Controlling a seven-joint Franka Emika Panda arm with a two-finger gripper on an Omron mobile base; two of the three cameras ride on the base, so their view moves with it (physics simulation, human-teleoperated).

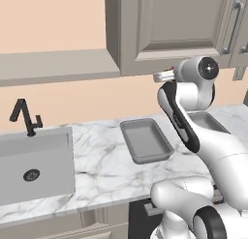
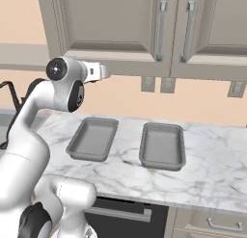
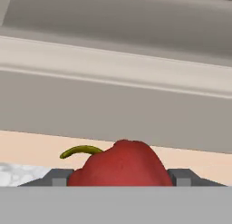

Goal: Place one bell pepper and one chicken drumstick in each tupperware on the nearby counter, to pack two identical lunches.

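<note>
High above the white marble counter [image 2: 212, 174], the gripper [image 3: 121, 177] clamps a glossy red bell pepper [image 3: 121, 166]; releasing here risks missing both 2 grey trays [image 2: 163, 145].

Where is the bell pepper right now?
In the hand view the bell pepper sits between the fingertips of the gripper, raised in front of the wall cabinets, above the counter.

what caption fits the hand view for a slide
Gripper shut on a red bell pepper, facing the cabinet.
</note>
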